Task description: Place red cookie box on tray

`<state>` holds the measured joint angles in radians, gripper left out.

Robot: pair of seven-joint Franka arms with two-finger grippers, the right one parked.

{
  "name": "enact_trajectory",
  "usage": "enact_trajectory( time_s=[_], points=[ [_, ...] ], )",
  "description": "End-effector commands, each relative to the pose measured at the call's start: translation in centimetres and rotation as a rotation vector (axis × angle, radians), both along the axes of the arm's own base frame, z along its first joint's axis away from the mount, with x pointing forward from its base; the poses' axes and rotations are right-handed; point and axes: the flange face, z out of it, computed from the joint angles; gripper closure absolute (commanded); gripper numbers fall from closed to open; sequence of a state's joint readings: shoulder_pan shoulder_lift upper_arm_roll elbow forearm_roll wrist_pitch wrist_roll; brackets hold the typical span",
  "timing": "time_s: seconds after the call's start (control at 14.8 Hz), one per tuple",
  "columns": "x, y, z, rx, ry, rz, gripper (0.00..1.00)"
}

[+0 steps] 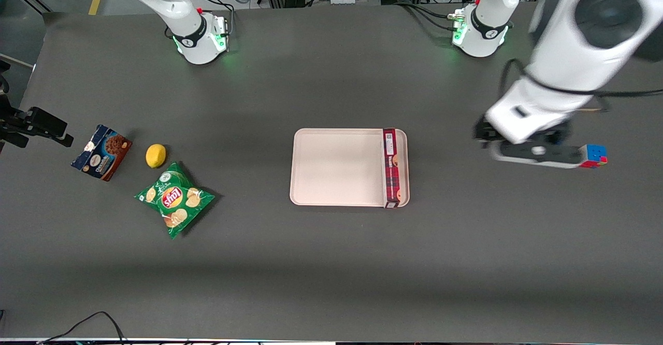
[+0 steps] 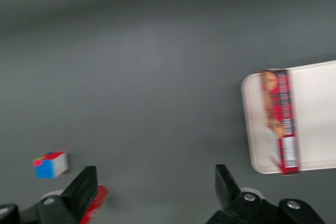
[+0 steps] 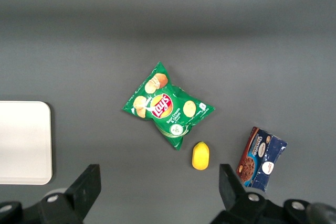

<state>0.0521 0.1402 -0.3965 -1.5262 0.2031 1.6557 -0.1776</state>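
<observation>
The red cookie box lies flat in the tray, along the rim at the working arm's end. The hand hovers over the bare surface well apart from the tray, fingers wide and holding nothing. The carton is judged light and stiff but crushable; grip across its narrow width near mid-length.

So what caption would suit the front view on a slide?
Red cookie box lying along one edge of the pink tray, the gripper open and empty above the table beside a puzzle cube.

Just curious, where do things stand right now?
Pincer open, empty, above the table beside the tray. Red cookie box on tray.
</observation>
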Motion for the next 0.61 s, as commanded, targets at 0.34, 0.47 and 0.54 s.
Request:
enact_trajectory(
  time_s=[0.34, 0.47, 0.54],
  points=[
    [0.7, 11.7, -1.9, -0.096, -0.049, -0.048, 0.0],
    [1.4, 12.7, -2.7, -0.098, -0.056, -0.037, 0.0],
    [1.6, 12.8, -2.8, -0.1, -0.051, -0.033, 0.0]
  ],
)
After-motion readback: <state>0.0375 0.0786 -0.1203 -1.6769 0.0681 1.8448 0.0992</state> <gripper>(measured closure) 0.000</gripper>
